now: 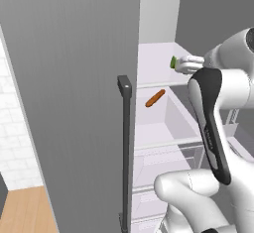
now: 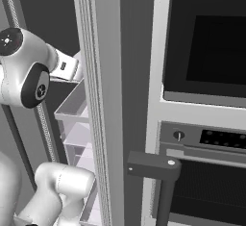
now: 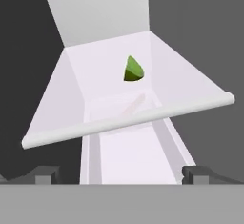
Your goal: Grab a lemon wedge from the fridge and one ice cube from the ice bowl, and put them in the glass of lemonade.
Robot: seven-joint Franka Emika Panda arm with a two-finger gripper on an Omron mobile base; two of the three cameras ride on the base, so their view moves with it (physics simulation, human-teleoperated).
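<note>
resting on the fridge [image 1: 74,78] shelf [image 3: 95,70]: lemon wedge [image 3: 133,69], jaws spread

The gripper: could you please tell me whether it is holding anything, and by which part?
Nothing is held: the gripper is open, and the lemon wedge lies apart on the fridge shelf.

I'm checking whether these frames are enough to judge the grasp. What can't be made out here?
- Gripper: hand view cuts the fingers at the bottom edge; the gap looks wide.
- Lemon wedge: left base view shows a green sliver behind the hand.
- Fridge: its open door hides the left interior in the left base view.
- Orange stick: too small to identify.
</note>
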